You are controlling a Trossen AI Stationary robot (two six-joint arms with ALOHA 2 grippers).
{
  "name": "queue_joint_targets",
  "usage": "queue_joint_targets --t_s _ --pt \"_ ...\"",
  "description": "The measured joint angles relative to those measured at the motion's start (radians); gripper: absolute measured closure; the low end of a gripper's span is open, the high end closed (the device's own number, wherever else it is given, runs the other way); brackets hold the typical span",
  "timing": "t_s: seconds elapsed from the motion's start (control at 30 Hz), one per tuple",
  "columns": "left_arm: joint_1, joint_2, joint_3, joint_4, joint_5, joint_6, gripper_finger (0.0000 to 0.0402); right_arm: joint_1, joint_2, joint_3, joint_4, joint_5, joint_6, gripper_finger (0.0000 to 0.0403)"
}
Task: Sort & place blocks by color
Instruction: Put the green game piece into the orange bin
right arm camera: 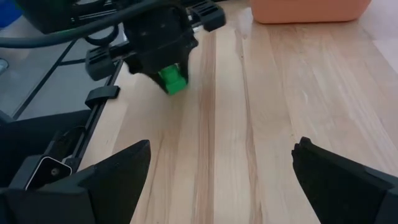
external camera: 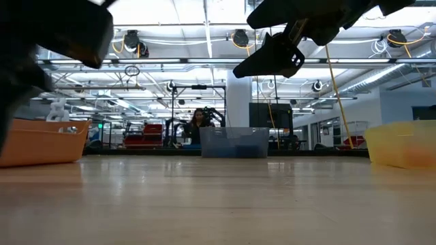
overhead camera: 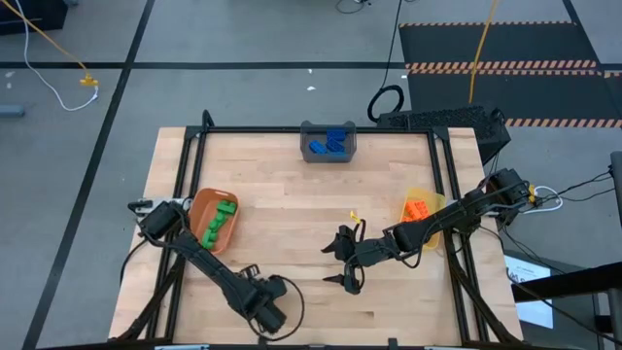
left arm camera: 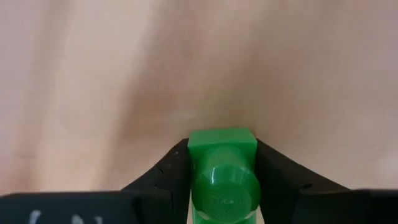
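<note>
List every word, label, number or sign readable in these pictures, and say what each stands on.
None can be read.
Left wrist view: pale marks on the left gripper body, below the green block, cut off and illegible.
High view: white sheet beside the table, print too small.

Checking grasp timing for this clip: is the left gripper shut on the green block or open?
Shut on it. In the left wrist view the green block sits squeezed between both dark fingers; the right wrist view shows the left gripper carrying it.

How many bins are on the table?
3: an orange bin near the table's left edge, a grey bin at the far edge, a yellow bin near the right edge.
</note>
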Motion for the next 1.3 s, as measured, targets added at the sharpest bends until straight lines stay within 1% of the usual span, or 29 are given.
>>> queue_joint_targets --t_s 0.17,0.3,0.43,0.6,0.7,0.77,0.87,1.03,1.17,1.27,1.3 --pt "0.052 -0.051 -0.006 -0.121 -0.031 0.086 0.0269 0.000 0.000 0.000 -0.005 0.000 0.000 0.0030" --pt "0.092 -0.128 -0.004 -0.292 -0.074 0.129 0.0269 0.000 0.000 0.000 -0.009 0.000 0.000 0.0030" --pt "0.143 -0.235 -0.003 -0.395 -0.139 0.155 0.0269 0.000 0.000 0.000 -0.019 0.000 0.000 0.0030" --pt "0.197 -0.372 -0.003 -0.450 -0.190 0.197 0.0269 0.000 0.000 0.000 -0.023 0.000 0.009 0.0030" --pt "0.245 -0.455 -0.022 -0.516 -0.228 0.195 0.0269 0.000 0.000 0.000 -0.025 0.000 0.010 0.0030" --pt "0.281 -0.510 -0.063 -0.549 -0.231 0.176 0.0269 0.000 0.000 0.000 -0.025 0.000 0.011 0.0030" --pt "0.332 -0.595 -0.156 -0.557 -0.227 0.149 0.0269 0.000 0.000 0.000 -0.027 0.000 0.011 0.0030" --pt "0.398 -0.706 -0.349 -0.556 -0.176 0.094 0.0269 0.000 0.000 0.000 -0.028 0.000 0.010 0.0030" --pt "0.442 -0.758 -0.491 -0.556 -0.136 0.034 0.0269 0.000 0.000 0.000 -0.028 0.000 0.008 0.0030" --pt "0.456 -0.774 -0.543 -0.551 -0.132 -0.009 0.0266 0.000 0.000 0.000 -0.028 0.000 0.008 0.0030" --pt "0.456 -0.774 -0.549 -0.549 -0.132 -0.016 0.0250 0.000 0.000 0.000 -0.028 0.000 0.008 0.0030"
